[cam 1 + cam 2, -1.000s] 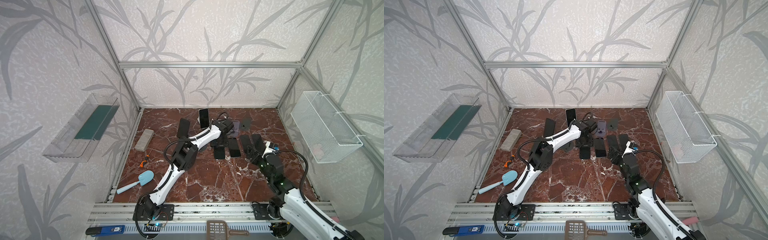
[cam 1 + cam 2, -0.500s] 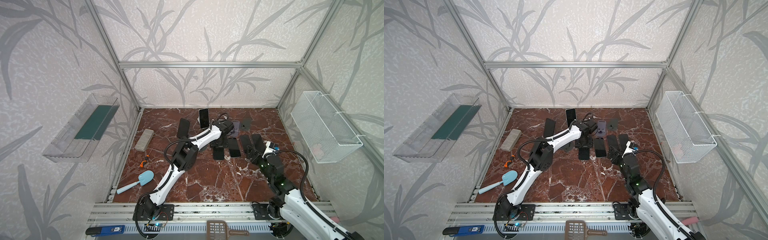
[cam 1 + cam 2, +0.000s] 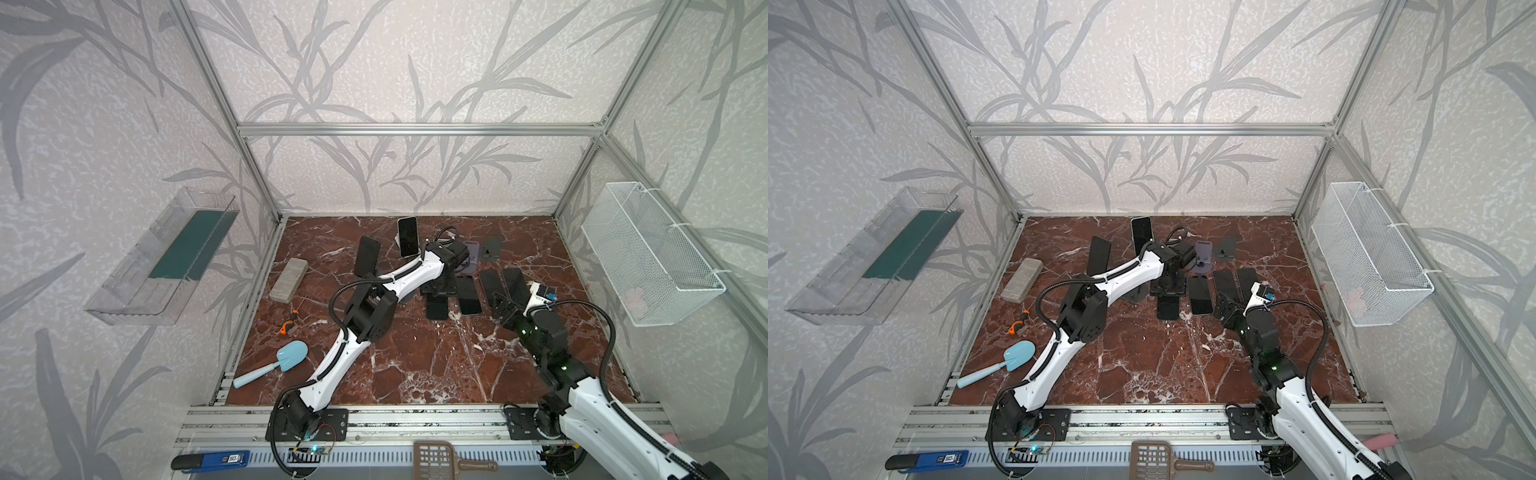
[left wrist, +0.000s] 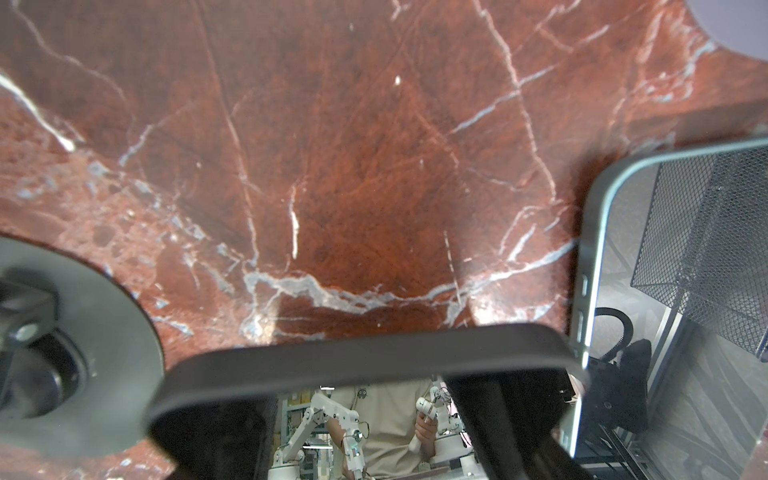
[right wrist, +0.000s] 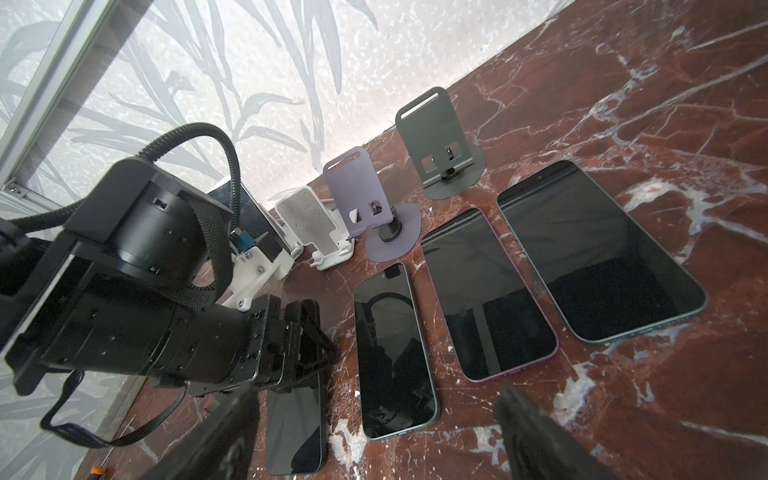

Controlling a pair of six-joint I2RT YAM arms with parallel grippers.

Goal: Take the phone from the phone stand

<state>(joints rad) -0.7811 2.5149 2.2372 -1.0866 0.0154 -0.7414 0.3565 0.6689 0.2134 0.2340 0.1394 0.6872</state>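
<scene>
My left gripper (image 3: 439, 289) reaches to the middle of the marble floor and is shut on a black phone (image 3: 437, 309) that rests low on the floor. In the left wrist view the phone's top edge (image 4: 365, 357) spans the jaws. A dark grey phone stand base (image 4: 95, 332) lies just beside it; its upright part is hidden. From the right wrist view the left gripper (image 5: 299, 340) covers the phone's (image 5: 295, 428) upper half. My right gripper (image 3: 505, 305) hangs open and empty (image 5: 374, 399) near the flat phones.
Two phones stand on stands at the back (image 3: 408, 236) (image 3: 366, 256). A purple stand (image 5: 365, 199), a grey stand (image 5: 440, 137) and a white stand (image 5: 311, 224) are empty. Three phones lie flat (image 5: 395, 353) (image 5: 486, 295) (image 5: 594, 249). A grey block (image 3: 289, 279), screwdriver (image 3: 286, 326) and blue scoop (image 3: 286, 359) lie left.
</scene>
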